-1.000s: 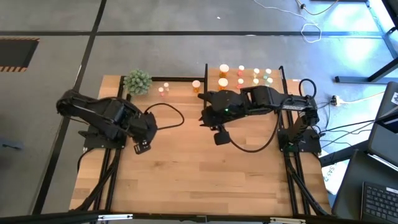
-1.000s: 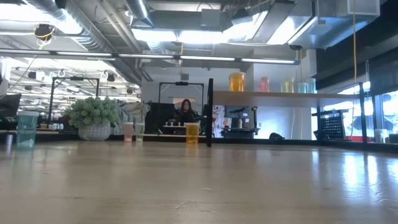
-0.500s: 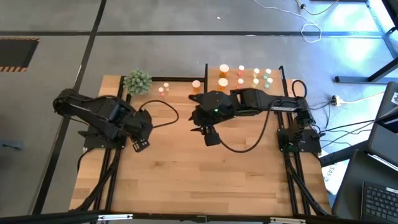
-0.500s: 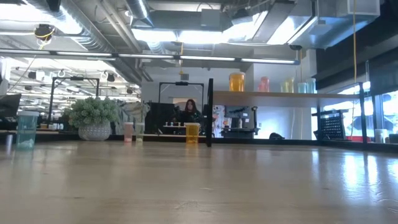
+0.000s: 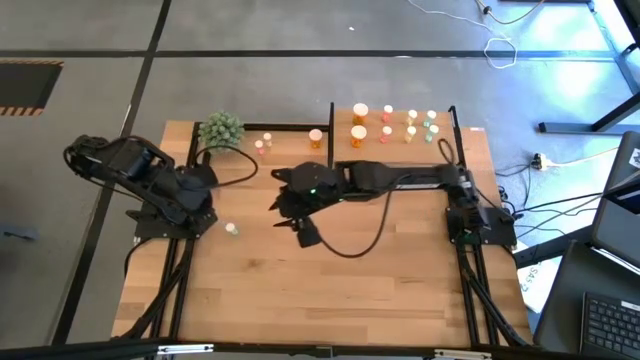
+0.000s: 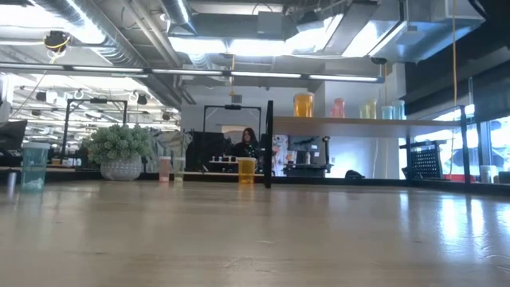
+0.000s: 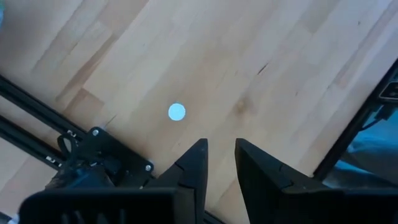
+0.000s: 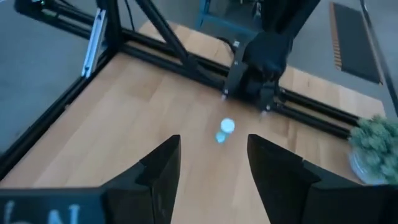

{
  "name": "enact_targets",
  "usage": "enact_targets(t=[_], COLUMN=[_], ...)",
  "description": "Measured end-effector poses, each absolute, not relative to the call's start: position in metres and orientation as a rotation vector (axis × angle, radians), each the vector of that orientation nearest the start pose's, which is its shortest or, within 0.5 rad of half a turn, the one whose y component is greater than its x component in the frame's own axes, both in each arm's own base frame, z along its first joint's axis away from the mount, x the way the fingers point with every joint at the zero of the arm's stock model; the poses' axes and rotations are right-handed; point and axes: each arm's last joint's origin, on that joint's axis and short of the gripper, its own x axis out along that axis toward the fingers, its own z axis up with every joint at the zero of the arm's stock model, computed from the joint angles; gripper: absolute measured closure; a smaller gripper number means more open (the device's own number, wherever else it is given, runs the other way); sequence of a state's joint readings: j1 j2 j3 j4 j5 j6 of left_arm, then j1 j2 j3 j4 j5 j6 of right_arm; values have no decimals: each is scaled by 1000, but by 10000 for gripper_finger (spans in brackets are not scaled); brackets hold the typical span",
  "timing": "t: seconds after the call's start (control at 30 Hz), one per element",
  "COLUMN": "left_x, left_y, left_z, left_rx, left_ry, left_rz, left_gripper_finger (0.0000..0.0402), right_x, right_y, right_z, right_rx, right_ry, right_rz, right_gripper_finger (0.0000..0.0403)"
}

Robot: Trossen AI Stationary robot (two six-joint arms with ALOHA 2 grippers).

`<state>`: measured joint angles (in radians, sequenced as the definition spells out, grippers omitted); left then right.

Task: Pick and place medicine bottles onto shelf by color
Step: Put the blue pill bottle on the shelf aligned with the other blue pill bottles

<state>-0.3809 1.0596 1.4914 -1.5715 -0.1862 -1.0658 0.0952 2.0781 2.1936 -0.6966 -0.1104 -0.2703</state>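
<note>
Bottle first: one small bottle (image 5: pixel 231 229) with a pale cap stands alone on the table (image 5: pixel 400 290), toward my left arm's side and apart from both arms. From above its body looks greenish, but it is too small for me to be sure. My left wrist camera looks straight down on it and shows only the round cap. My right wrist camera shows it upright just in front of my left arm's base.

My left gripper (image 7: pixel 221 144) hangs over bare wood near that bottle. Its fingers stand a narrow slit apart with nothing between them. From overhead it blends into the dark of the arm, folded back at the table's left edge, and I cannot pick it out.

My right arm reaches from its base across to the table's middle. My right gripper (image 8: pixel 212 142) is about half open and empty, pointed toward the lone bottle but well short of it.

At the far right corner stands the shelf (image 6: pixel 430 121). Four of its bottles show at table height: an orange bottle (image 6: pixel 304 104), a pink bottle (image 6: pixel 339 108), a yellowish bottle (image 6: pixel 368 109) and a bluish-green bottle (image 6: pixel 388 111). From above they are glare-washed dots that I cannot sort.

Left of the shelf, along the far edge, stand an orange table bottle (image 6: pixel 246 170) and two pale bottles (image 5: pixel 263 143) beside a plant (image 5: pixel 221 131).

At table height neither arm shows. A teal bottle (image 6: pixel 34 166) sits at the left edge there, and I cannot tell whether it is the lone one.
</note>
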Motion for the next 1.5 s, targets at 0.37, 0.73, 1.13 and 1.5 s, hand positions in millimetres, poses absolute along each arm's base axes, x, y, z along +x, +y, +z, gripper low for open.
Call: enact_targets(t=[0.37, 0.73, 1.13, 1.5], left_x=[117, 117, 117, 117], left_y=[-41, -41, -40, -40], left_z=[405, 405, 405, 405], left_rx=[-637, -639, -666, -670], left_ry=[1030, 1030, 1005, 999], left_rz=[408, 411, 452, 460], left_gripper_finger=[326, 326, 327, 330], right_x=[517, 553, 572, 580], right_y=[51, 48, 35, 31], right_z=[299, 239, 208, 186], right_rx=[-251, -245, -203, -137], right_ry=[515, 449, 363, 324], right_rz=[291, 272, 228, 249], right_gripper_finger=[215, 215, 215, 214])
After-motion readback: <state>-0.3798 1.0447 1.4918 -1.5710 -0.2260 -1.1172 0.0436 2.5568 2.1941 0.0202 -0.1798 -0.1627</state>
